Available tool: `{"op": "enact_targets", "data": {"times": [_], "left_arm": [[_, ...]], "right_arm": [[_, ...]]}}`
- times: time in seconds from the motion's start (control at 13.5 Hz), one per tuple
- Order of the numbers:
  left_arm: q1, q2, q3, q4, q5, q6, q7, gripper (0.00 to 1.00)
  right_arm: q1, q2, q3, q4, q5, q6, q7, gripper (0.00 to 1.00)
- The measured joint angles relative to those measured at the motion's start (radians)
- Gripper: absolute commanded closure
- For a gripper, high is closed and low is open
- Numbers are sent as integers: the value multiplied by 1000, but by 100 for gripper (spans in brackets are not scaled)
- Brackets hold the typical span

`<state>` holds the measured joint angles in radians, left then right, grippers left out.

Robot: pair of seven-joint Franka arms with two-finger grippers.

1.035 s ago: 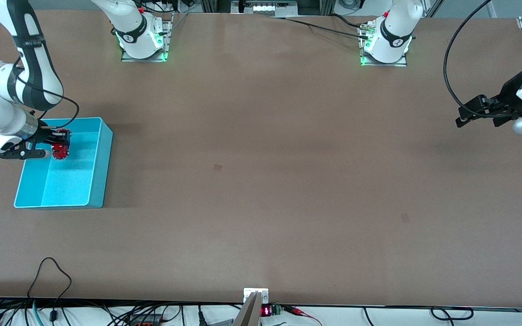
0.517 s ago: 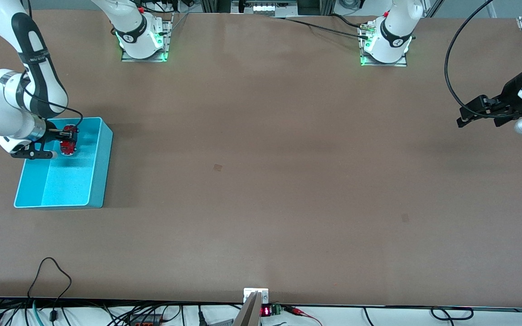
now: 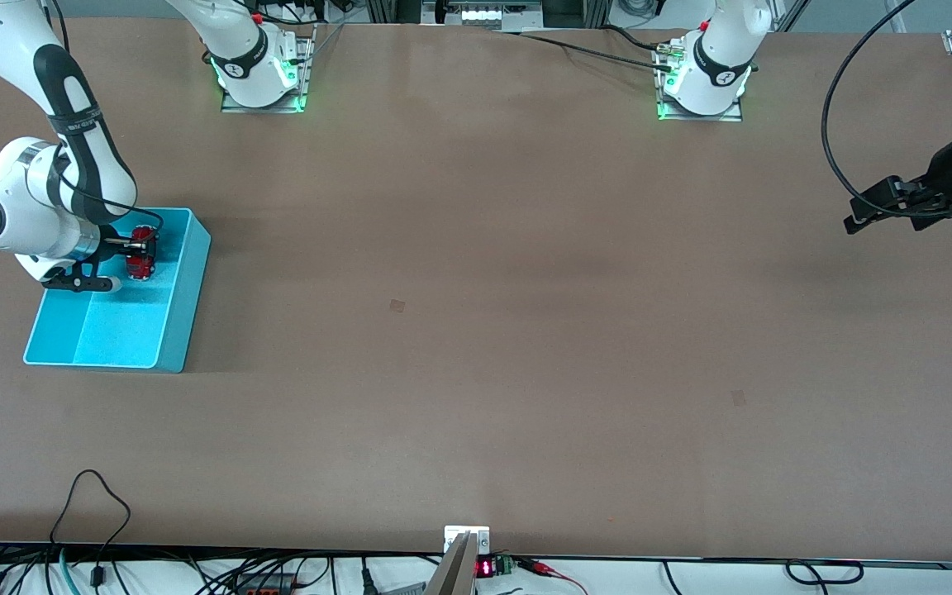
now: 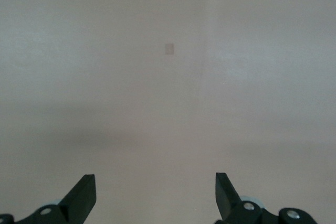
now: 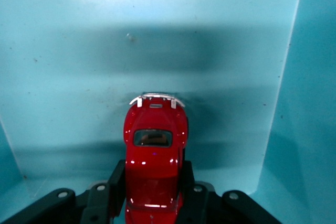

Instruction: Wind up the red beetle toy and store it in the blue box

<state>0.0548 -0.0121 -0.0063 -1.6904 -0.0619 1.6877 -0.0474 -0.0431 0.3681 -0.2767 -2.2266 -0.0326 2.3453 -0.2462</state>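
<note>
My right gripper [image 3: 139, 251] is shut on the red beetle toy [image 3: 141, 253] and holds it inside the blue box [image 3: 175, 318], over the part of its floor farthest from the front camera. In the right wrist view the red beetle toy [image 5: 154, 150] sits between the two black fingers [image 5: 111, 184], its silvery bumper pointing at the box's wall [image 5: 157, 35]. The blue box stands at the right arm's end of the table. My left gripper [image 3: 877, 203] is open and empty, waiting up in the air at the left arm's end of the table; its left wrist view [image 4: 155, 192] shows only bare table.
The brown table [image 3: 476, 330] holds nothing else. A small darker patch [image 3: 397, 306] marks its middle. The arm bases [image 3: 261, 74] stand along the edge farthest from the front camera. Cables [image 3: 96, 512] lie at the edge nearest to it.
My right gripper has carried the red beetle toy deeper into the blue box, toward its wall on the table's middle side. The box has turned slightly. The left gripper has drifted a little.
</note>
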Motion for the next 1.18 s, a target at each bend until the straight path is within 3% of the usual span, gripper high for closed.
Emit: {"op": "enact_targets", "data": {"times": [0.3, 0.59, 0.81, 1.18], "left_arm": [[0, 0, 0, -1, 0, 0, 0, 0], [-1, 0, -1, -2, 0, 0, 0, 0], [-1, 0, -1, -2, 0, 0, 0, 0], [-1, 0, -3, -2, 0, 0, 0, 0]], "right_arm": [[2, -34, 23, 45, 0, -53, -2, 0], [6, -140, 95, 279, 0, -363, -2, 0], [7, -205, 135, 415, 0, -453, -2, 0], [7, -236, 201, 615, 0, -694, -2, 0]]}}
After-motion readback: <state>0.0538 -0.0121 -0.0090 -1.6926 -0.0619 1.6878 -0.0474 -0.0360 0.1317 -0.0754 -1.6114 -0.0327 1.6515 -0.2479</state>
